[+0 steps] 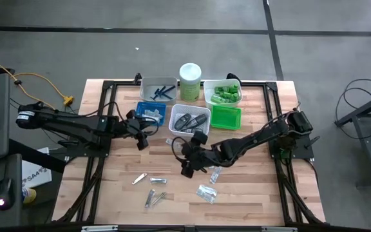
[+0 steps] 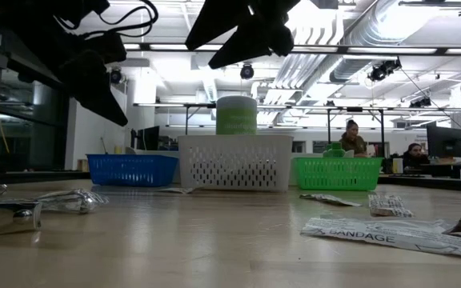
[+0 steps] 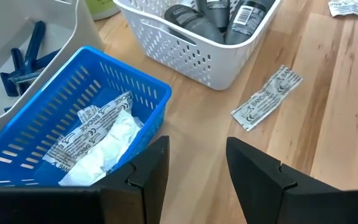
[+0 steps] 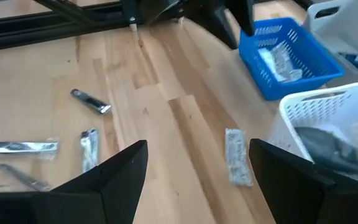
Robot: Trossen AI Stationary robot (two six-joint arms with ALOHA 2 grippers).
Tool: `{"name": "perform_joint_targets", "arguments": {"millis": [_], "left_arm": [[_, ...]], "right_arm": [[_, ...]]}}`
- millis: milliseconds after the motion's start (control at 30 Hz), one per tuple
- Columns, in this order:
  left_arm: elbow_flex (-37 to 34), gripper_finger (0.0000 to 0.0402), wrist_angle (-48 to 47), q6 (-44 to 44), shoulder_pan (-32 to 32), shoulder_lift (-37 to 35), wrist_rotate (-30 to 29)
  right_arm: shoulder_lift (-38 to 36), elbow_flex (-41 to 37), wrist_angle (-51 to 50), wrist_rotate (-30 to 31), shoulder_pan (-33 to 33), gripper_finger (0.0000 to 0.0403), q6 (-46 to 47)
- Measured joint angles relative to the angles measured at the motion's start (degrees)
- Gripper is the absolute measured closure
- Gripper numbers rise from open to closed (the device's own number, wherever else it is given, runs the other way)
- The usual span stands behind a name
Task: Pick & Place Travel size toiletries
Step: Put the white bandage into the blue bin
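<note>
Sorting well along, not finished. Already binned: bandage packets in the blue tray [image 3: 55, 118], dark oval cases in the white basket [image 3: 191, 50], blue razors in the grey tray [image 1: 158, 90], green tubes in the clear tray [image 1: 223, 94]; green tray [image 1: 225, 117] apparently bare. Still loose on the table [image 1: 250, 187] — one bandage packet [image 3: 267, 98] just beside the white basket, more bandage packets [image 1: 207, 192] near the front, metal clippers [image 1: 148, 188] and a few silvery pieces front-left. Left gripper [image 3: 194, 168] over the table beside the blue tray, fingers spread, holding nothing. Right gripper [image 4: 194, 174] near the white basket above the stray packet, fingers wide apart, nothing held. Roughly half a dozen items left, by estimate.
</note>
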Motion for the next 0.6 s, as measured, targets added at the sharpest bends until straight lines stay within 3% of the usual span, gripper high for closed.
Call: {"name": "perform_joint_targets", "arguments": {"millis": [167, 467, 600], "left_arm": [[0.00, 0.0242, -0.07, -0.43, 0.00, -0.02, 1.00], [-0.02, 0.0242, 1.59, 1.03, -4.18, -0.02, 1.07], [-0.02, 0.0242, 1.58, 1.14, -6.86, -0.02, 1.07]], "right_arm": [[0.00, 0.00, -3.90, -4.63, 0.02, 0.0128, 5.51], [-0.66, 0.04, -20.15, -19.66, 1.95, 0.0128, 22.90], [-0.66, 0.02, -31.67, -19.00, 3.70, 0.0128, 24.37]]}}
